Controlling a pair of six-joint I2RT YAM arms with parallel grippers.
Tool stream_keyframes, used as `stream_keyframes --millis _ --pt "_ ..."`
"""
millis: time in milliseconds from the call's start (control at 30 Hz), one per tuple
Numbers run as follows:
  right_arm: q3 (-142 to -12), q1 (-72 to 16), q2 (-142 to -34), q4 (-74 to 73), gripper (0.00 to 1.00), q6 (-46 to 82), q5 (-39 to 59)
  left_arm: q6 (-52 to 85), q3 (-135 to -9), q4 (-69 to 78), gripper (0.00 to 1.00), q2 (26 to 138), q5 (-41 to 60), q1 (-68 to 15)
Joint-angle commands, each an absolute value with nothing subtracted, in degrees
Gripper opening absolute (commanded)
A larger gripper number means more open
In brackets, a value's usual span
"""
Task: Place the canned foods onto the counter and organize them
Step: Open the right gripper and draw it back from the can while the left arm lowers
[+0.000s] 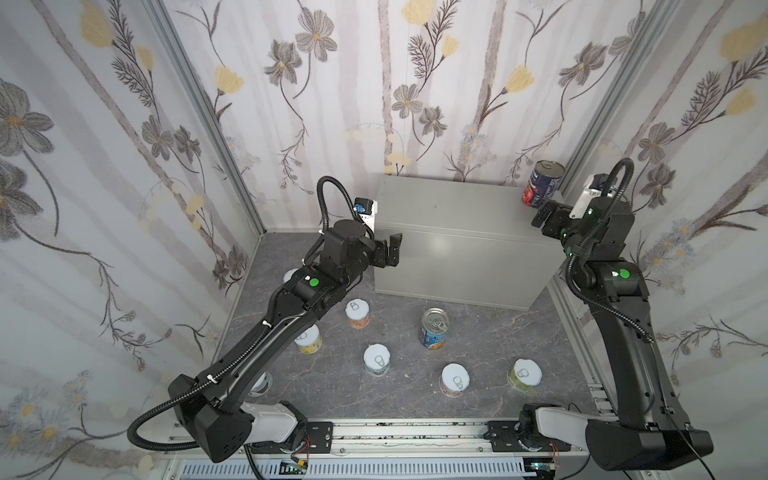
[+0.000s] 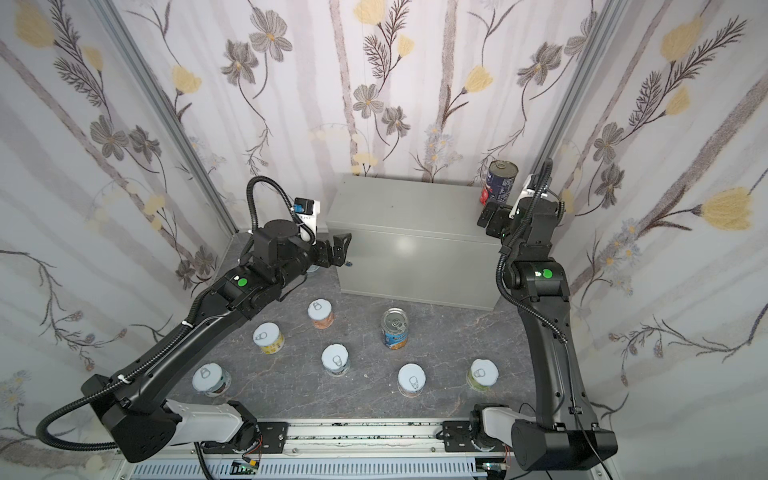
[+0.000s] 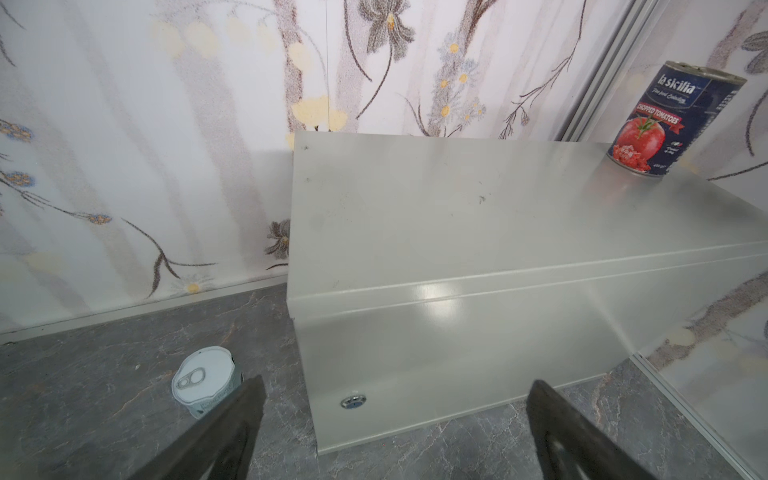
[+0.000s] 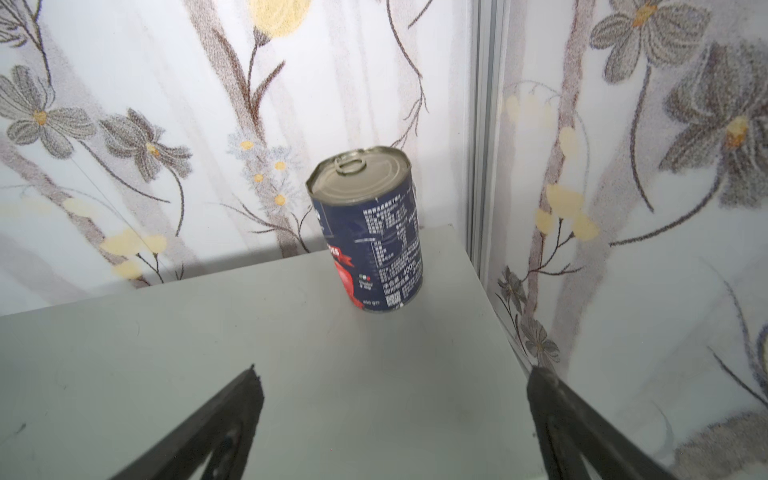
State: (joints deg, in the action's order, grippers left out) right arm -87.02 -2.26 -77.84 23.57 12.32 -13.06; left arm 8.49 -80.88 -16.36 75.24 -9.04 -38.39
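Note:
The counter (image 1: 457, 216) (image 2: 407, 208) is a light-grey metal box against the back wall. A navy-and-red can (image 1: 542, 185) (image 4: 374, 249) stands on its far right corner. My right gripper (image 1: 544, 214) (image 4: 392, 386) hovers open just in front of that can, holding nothing. My left gripper (image 1: 392, 249) (image 3: 395, 395) is open and empty by the counter's left front edge. On the dark floor stand a blue soup can (image 1: 434, 328) (image 2: 395, 328) and several short pull-tab cans, among them one (image 1: 357, 313), another (image 1: 377, 359) and a green one (image 1: 524, 374). A teal can (image 3: 205, 380) sits left of the counter.
Floral walls with aluminium corner posts (image 1: 208, 112) close in three sides. A metal rail (image 1: 395, 436) with both arm bases runs along the front. The left arm (image 1: 249, 353) hides part of two short cans. A round lock (image 3: 353, 402) is low on the counter's front.

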Motion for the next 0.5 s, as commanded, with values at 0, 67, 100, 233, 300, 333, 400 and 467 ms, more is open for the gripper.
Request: stream_keyframes --millis 0,67,100,233,300,333,400,467 --pt "-83.6 -3.7 -73.5 25.0 1.00 13.6 -10.9 10.6 -77.5 -14.6 1.00 72.4 -11.5 -39.9" --pt "-81.2 -5.0 -70.4 26.0 1.00 14.0 -10.7 11.4 -75.3 -14.6 1.00 70.1 -12.4 -41.2" --pt "-80.3 -5.5 -69.4 26.2 1.00 14.1 -10.6 11.7 -74.6 -14.6 1.00 69.4 -12.8 -41.7" --pt "-74.9 -9.6 -63.7 27.0 1.00 15.1 -10.4 13.3 -70.0 -14.6 1.00 66.7 -14.7 -44.2" --pt "-72.3 -11.6 -61.5 27.4 1.00 15.5 -10.2 14.0 -68.3 -14.6 1.00 65.6 -15.8 -45.7" --pt "-71.2 -12.4 -60.5 27.6 1.00 15.8 -10.2 14.5 -67.5 -14.6 1.00 65.2 -16.4 -46.5" --pt "-68.4 -14.6 -58.1 27.9 1.00 16.2 -10.1 15.1 -65.8 -14.6 1.00 64.3 -17.8 -48.0" --pt "-65.4 -16.6 -56.0 27.9 1.00 16.8 -9.8 16.1 -63.6 -14.5 1.00 63.6 -19.2 -49.3"
